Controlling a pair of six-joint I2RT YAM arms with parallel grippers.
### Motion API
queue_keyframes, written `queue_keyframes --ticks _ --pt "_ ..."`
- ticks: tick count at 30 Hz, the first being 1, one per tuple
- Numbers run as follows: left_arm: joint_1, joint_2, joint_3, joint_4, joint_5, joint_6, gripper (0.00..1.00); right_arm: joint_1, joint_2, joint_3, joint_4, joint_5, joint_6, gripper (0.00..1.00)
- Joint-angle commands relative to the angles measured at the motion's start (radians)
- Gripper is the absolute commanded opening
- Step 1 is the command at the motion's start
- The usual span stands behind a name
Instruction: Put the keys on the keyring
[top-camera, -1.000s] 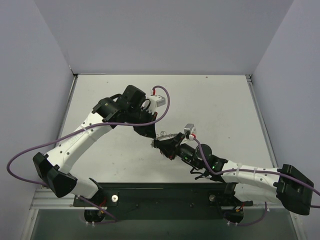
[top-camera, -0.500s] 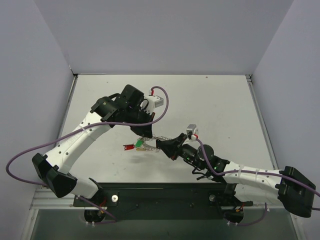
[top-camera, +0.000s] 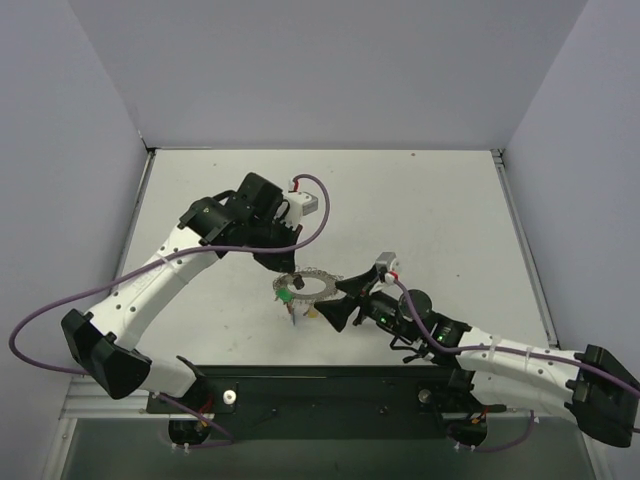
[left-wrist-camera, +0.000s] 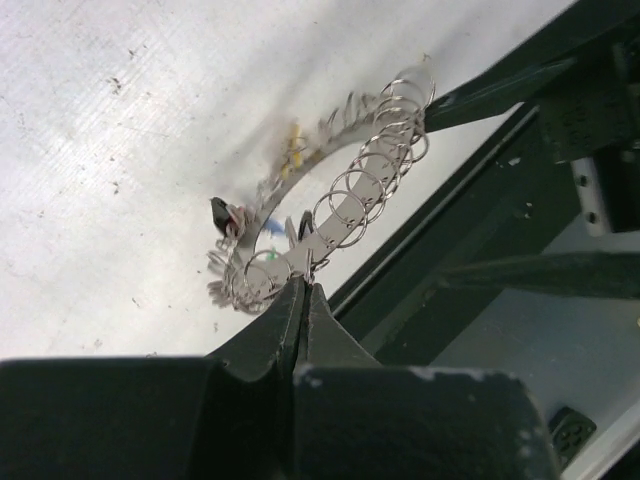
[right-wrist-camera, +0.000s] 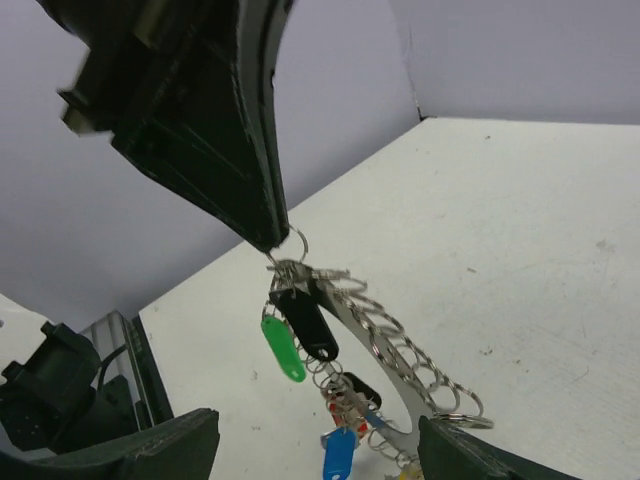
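Note:
The keyring (top-camera: 322, 272) is a silvery ring rimmed with small wire loops, and it hangs tilted above the table. My left gripper (top-camera: 288, 270) is shut on one small loop at its rim, seen in the left wrist view with the fingertips (left-wrist-camera: 303, 287) pinched below the keyring (left-wrist-camera: 345, 195). Several keys hang from it: a green key (right-wrist-camera: 283, 348), a black one (right-wrist-camera: 312, 325) and a blue one (right-wrist-camera: 338, 455). My right gripper (top-camera: 338, 300) stands open just right of the ring, its fingers (right-wrist-camera: 150, 450) apart and touching nothing.
The black base rail (top-camera: 320, 390) runs along the table's near edge, close below the keyring. Grey walls (top-camera: 60, 150) close in the white table (top-camera: 440, 210) on three sides. Purple cables (top-camera: 60, 300) loop off the left arm.
My right gripper has opened and let go of the keyring, drawing back a little. The keyring now hangs from the left gripper alone, with the keys swung down beneath it.

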Motion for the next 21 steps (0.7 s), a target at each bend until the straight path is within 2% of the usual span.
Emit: queue_keyframes --ticks 1,6,9,21 --pt "0.005 -0.033 -0.077 0.146 -0.042 -0.038 0.00 -0.007 -0.111 0.019 -0.053 0.016 -0.063 0.83" --pt "0.007 -0.001 -0.155 0.277 0.026 -0.088 0.00 -0.017 -0.197 0.013 -0.143 0.080 -0.123 0.93" --pt "0.007 0.024 -0.174 0.301 0.034 -0.099 0.00 -0.036 -0.229 0.007 -0.178 0.085 -0.130 0.94" --pt "0.002 0.007 -0.166 0.254 0.007 -0.072 0.00 -0.057 -0.294 -0.005 -0.240 0.091 -0.161 0.99"
